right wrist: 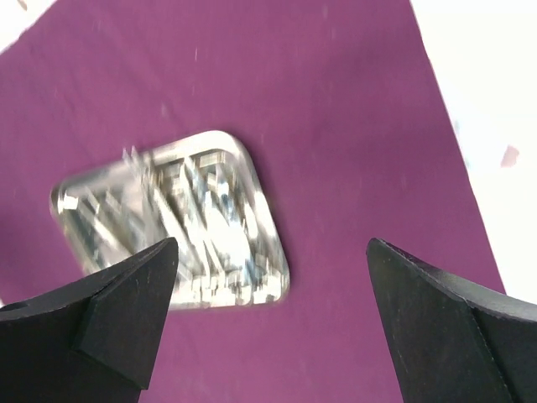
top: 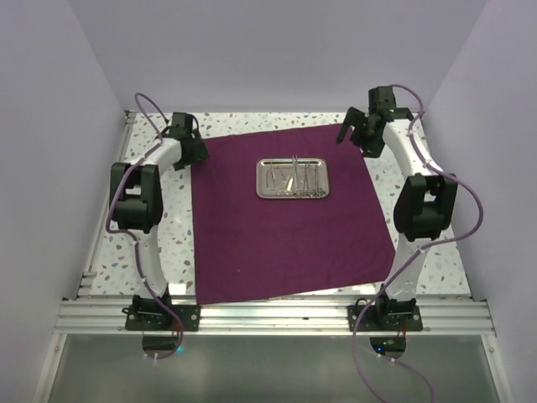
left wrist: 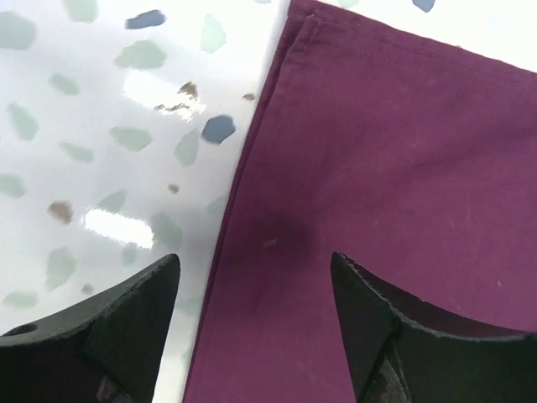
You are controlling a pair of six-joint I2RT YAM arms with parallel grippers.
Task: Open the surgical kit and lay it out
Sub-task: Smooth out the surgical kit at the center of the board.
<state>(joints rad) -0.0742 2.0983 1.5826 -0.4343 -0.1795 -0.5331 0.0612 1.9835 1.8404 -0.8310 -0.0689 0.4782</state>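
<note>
The surgical kit's dark purple cloth wrap [top: 285,227] lies spread flat on the table. On its far half sits the small steel tray [top: 292,178] with thin silver instruments [top: 298,180] piled inside. My left gripper [top: 195,153] hovers low over the cloth's far left edge, open. In the left wrist view its fingers straddle the hemmed cloth edge [left wrist: 243,176], one over the table, one over the cloth. My right gripper [top: 346,133] hangs above the far right corner, open and empty. The right wrist view shows the tray [right wrist: 172,222] blurred, below and left of the open right gripper [right wrist: 273,243].
The speckled white tabletop [top: 113,252] shows on both sides of the cloth. White walls enclose the table on the left, right and back. An aluminium rail [top: 268,317] with both arm bases runs along the near edge.
</note>
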